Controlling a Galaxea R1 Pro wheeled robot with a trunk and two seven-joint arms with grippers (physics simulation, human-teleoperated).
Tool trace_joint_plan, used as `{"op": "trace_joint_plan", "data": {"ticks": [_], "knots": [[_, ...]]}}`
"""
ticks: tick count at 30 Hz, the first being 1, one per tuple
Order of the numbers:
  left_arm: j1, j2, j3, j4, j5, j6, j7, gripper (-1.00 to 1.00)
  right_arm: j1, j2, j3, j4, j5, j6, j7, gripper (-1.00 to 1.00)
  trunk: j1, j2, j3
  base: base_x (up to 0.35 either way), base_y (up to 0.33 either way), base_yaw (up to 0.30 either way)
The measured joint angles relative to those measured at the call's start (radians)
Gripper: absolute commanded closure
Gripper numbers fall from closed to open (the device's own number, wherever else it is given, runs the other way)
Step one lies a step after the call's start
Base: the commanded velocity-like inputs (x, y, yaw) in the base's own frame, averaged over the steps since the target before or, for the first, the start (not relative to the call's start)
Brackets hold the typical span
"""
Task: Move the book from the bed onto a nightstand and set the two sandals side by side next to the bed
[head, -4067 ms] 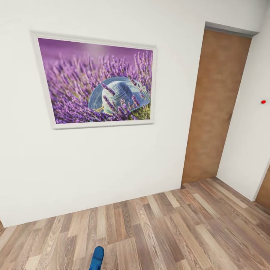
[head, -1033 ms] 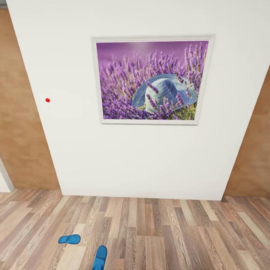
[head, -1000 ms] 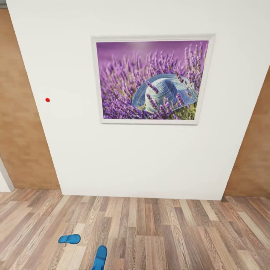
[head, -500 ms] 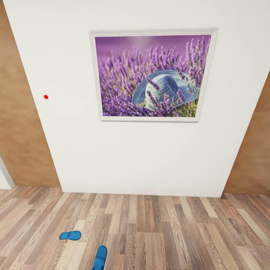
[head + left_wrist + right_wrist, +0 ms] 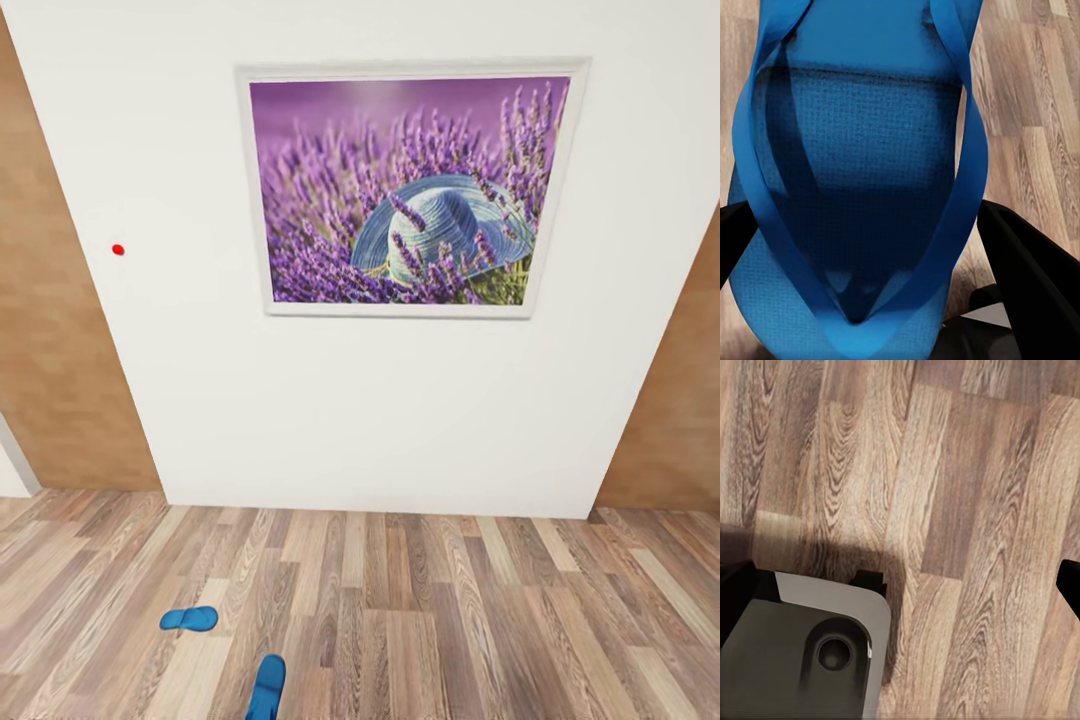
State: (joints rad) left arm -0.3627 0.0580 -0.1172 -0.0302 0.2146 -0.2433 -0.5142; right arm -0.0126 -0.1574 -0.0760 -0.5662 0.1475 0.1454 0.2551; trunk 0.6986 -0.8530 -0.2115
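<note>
Sandal in the left gripper, its mate on the floor, white wall ahead.

Nearest, in the left wrist view, a bright blue flip-flop (image 5: 862,187) lies between the left gripper's (image 5: 881,247) black fingers (image 5: 1035,277), which close on it from both sides, thong straps facing the camera; its tip pokes up at the bottom edge of the head view (image 5: 265,688). The right wrist view shows wood-plank floor (image 5: 945,472) and the robot's grey base (image 5: 802,652); only dark finger edges appear at the sides, so I cannot tell how the right gripper stands. Further out, the second sandal (image 5: 189,619) lies flat on the planks, to the left. Beyond stands the white wall (image 5: 400,420) with the lavender-and-hat picture (image 5: 410,190) and a red dot (image 5: 118,249). Compared with half a second ago, picture and wall loom slightly larger and the view has shifted: the camera has moved.
</note>
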Motion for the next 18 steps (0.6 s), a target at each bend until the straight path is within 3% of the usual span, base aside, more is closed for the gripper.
{"op": "trace_joint_plan", "data": {"ticks": [15, 18], "knots": [[0.000, 0.000, 0.000, 0.000, 0.000, 0.000, 0.000, 1.00, 0.000, 0.001, 0.000, 0.001, 0.000, 0.000, 0.000, -1.00, 0.000, 0.000, -0.017, 0.002, 0.000, 0.000], [0.000, 0.000, 0.001, -0.001, -0.001, 0.000, 0.001, 1.00, 0.000, 0.001, 0.000, 0.001, 0.000, 0.000, 0.000, -1.00, 0.000, 0.000, -0.017, 0.175, 0.000, 0.000]]}}
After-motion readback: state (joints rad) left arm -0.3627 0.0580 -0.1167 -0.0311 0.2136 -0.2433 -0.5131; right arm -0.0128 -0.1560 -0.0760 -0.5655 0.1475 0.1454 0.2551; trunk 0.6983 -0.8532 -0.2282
